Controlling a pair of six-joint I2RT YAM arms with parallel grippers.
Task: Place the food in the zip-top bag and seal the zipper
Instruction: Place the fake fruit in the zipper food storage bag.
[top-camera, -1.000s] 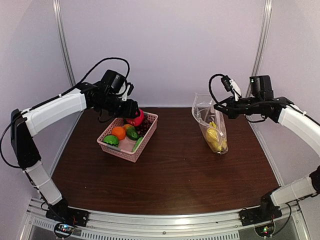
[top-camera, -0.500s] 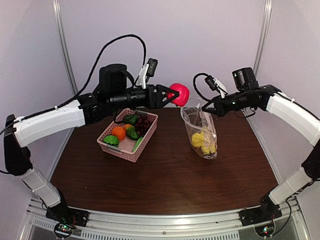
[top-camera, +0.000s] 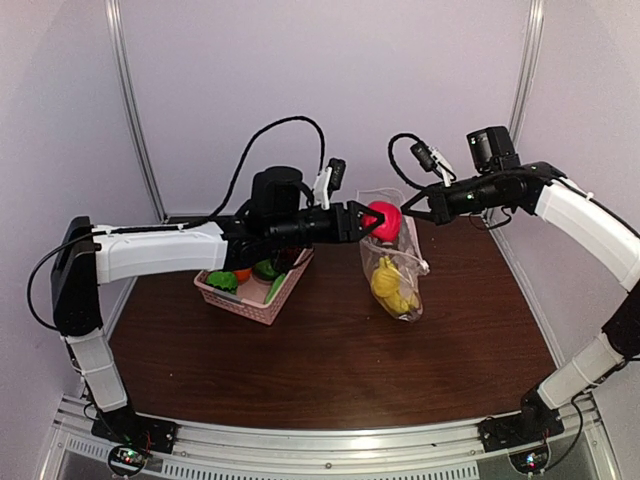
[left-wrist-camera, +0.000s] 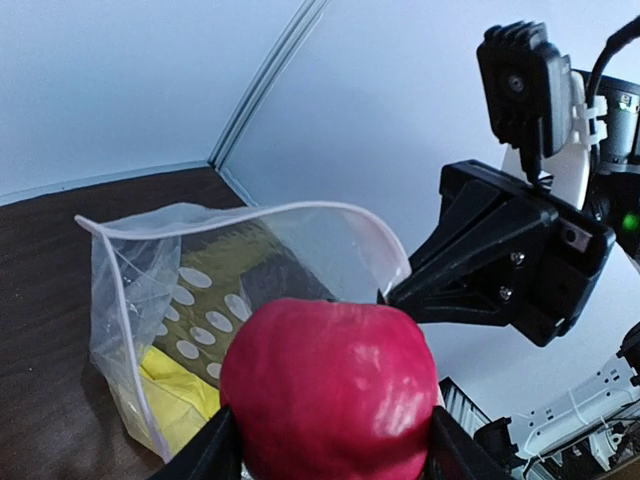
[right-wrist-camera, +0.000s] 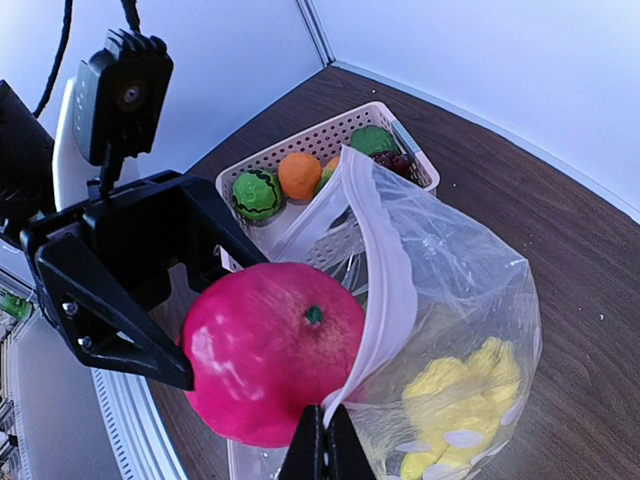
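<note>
My left gripper (top-camera: 372, 221) pinches a glossy pink-red toy fruit (left-wrist-camera: 330, 390) with a small green stem spot, holding it in the air right at the open mouth of the zip-top bag (right-wrist-camera: 460, 300). My right gripper (right-wrist-camera: 322, 445), pressed together, pinches the bag's pale zipper (right-wrist-camera: 385, 270) and holds the clear, dotted bag upright. Yellow pieces (right-wrist-camera: 465, 385) lie at the bottom of the bag. An orange and green pieces sit in the pink basket (top-camera: 250, 298).
</note>
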